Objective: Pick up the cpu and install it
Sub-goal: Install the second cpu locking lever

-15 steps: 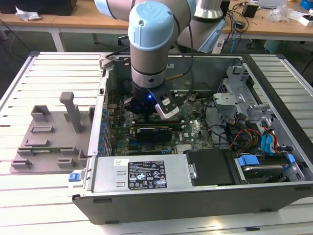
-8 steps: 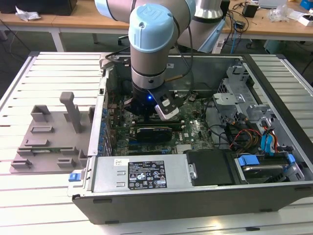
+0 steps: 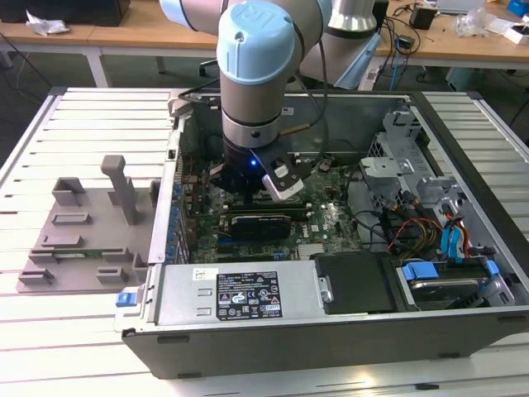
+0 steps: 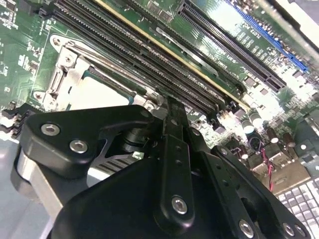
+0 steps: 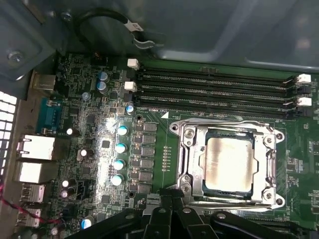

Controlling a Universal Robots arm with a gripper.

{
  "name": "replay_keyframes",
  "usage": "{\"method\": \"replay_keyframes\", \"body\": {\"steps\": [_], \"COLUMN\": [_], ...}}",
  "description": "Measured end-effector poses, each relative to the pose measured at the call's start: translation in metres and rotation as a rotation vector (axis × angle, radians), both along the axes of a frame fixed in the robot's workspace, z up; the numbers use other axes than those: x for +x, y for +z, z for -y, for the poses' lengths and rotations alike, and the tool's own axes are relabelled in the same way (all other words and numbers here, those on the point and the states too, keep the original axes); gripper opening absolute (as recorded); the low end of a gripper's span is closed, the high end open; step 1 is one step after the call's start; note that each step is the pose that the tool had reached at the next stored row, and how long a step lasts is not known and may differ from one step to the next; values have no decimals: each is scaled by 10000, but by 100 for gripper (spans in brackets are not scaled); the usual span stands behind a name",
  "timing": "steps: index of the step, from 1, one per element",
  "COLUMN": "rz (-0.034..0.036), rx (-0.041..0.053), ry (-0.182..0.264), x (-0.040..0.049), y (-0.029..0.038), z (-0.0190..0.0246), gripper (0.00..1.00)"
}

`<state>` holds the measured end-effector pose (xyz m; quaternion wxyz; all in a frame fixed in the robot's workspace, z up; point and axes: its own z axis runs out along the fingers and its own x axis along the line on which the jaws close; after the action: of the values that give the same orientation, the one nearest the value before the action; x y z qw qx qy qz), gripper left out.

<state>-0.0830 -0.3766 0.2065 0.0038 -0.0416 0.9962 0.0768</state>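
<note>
The cpu (image 5: pixel 230 163) sits flat inside the metal socket frame (image 5: pixel 187 164) on the green motherboard (image 5: pixel 99 149), beside the long memory slots (image 5: pixel 214 92). The gripper (image 5: pixel 172 199) hangs just over the frame's edge, fingers closed together and holding nothing.

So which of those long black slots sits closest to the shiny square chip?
The memory slot lowest of the four in the first wrist view, running right along the edge of the metal socket frame that surrounds the cpu.
</note>
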Motion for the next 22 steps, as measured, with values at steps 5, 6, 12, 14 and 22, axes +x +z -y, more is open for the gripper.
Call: {"method": "replay_keyframes", "body": {"steps": [5,6,12,14,22], "rz": [-1,1,-11,-21,-68], "rx": [-219,-295,-846,-924,-1321], "ry": [0,1,-1,1,1], "x": [43,56,234,296,516], "y": [32,31,31,31,30], "z": [-87,-103,-179,-197,-381], "gripper": [11,11,11,11,11]}}
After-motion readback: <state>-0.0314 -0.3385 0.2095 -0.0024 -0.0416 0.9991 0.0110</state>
